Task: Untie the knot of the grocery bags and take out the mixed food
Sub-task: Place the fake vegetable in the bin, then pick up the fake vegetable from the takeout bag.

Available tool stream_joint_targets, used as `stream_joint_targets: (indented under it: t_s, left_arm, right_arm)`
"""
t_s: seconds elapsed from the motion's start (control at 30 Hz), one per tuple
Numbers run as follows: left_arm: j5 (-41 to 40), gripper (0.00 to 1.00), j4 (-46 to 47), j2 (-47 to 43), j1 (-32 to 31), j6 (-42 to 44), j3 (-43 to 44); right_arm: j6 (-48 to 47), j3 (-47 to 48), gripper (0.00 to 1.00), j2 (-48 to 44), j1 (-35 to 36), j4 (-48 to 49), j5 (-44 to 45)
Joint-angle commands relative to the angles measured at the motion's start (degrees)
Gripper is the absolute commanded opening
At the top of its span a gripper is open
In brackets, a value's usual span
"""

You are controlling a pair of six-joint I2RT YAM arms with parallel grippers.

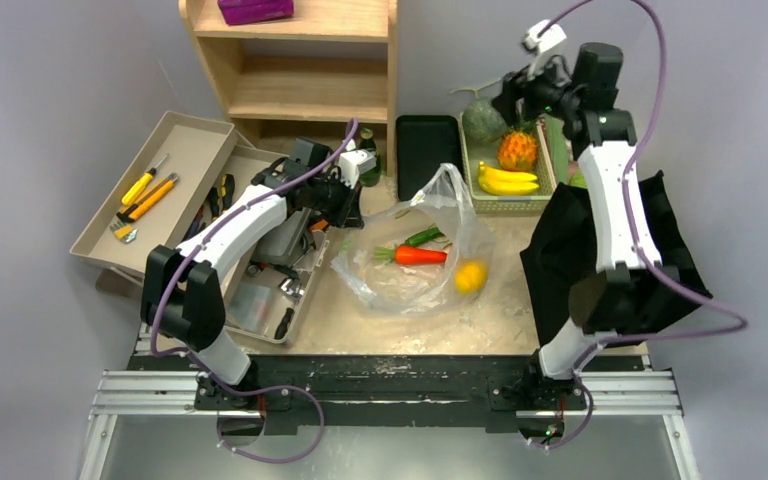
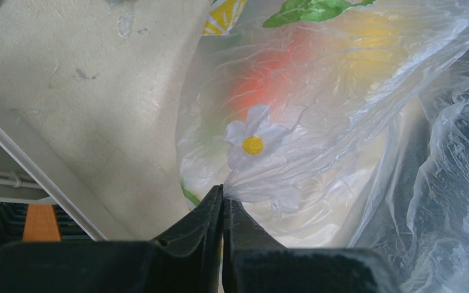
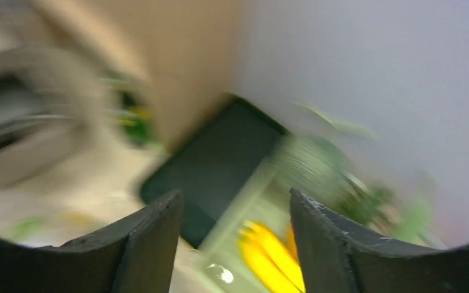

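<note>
Currently I see the left fingers (image 2: 201, 229) pinched shut on the film of the plastic bag (image 1: 400, 285), which holds a red vegetable (image 1: 420, 256) and yellow citrus (image 1: 470, 275). The right fingers (image 3: 152, 238) stand open, empty, above the basket (image 1: 510, 206) behind that bag.

So the left gripper (image 2: 222, 198) has its jaws pressed together, pinching a gathered bit of the crinkly plastic bag (image 2: 354, 159) right by a white flower (image 2: 253, 144). Through the film there's a red-orange blob (image 2: 262, 79), a yellow patch (image 2: 360, 43) and a green leaf (image 2: 305, 11). Beige table (image 2: 85, 110) on the left.
</note>
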Motion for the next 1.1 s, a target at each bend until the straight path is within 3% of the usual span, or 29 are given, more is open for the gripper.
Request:
stream_joint_targets:
  t_s: [0.0, 0.17, 0.27, 0.37, 0.47, 0.6, 0.7, 0.8, 1.07]
  left_arm:
    - [0.66, 0.01, 1.94, -1.65, 0.09, -1.64, 0.88]
    - [0.53, 0.01, 1.72, -1.86, 0.08, -2.65, 0.73]
    - [0.99, 0.01, 1.34, -2.02, 0.08, -2.94, 0.73]
    - [1.47, 0.00, 1.26, -2.19, 0.08, -2.81, 0.60]
    - [1.61, 0.00, 1.38, -2.04, 0.08, -2.99, 0.59]
    - [1.48, 0.00, 1.41, -1.98, 0.08, -3.04, 0.59]
    - [0.96, 0.00, 1.53, -2.54, 0.08, -3.00, 0.64]
    - [0.58, 0.00, 1.50, -2.81, 0.08, -2.99, 0.50]
    - [0.60, 0.00, -0.37, -3.58, -0.09, -2.13, 0.45]
  right_arm:
    - [-7.37, -5.93, 0.58, -12.40, 12.30, -6.91, -31.16]
    - [-23.26, -11.23, 0.42, -13.81, 23.07, -22.59, -30.78]
    - [-36.92, -17.80, 0.41, -15.39, 27.99, -28.45, -24.86]
    - [-37.89, -32.08, 0.41, -20.44, 30.44, -19.02, -17.95]
    - [-35.51, -39.48, 0.41, -21.59, 33.48, -8.94, -10.60]
    - [-33.76, -43.91, 0.43, -17.66, 38.10, -1.62, 0.46]
    - [-32.24, -46.90, 0.51, -15.06, 38.47, 3.38, 8.06]
    - [-29.94, -47.00, 0.53, -11.40, 38.45, 6.39, 12.87]
    - [-29.65, -48.13, 0.56, -5.56, 38.18, 10.63, 14.12]
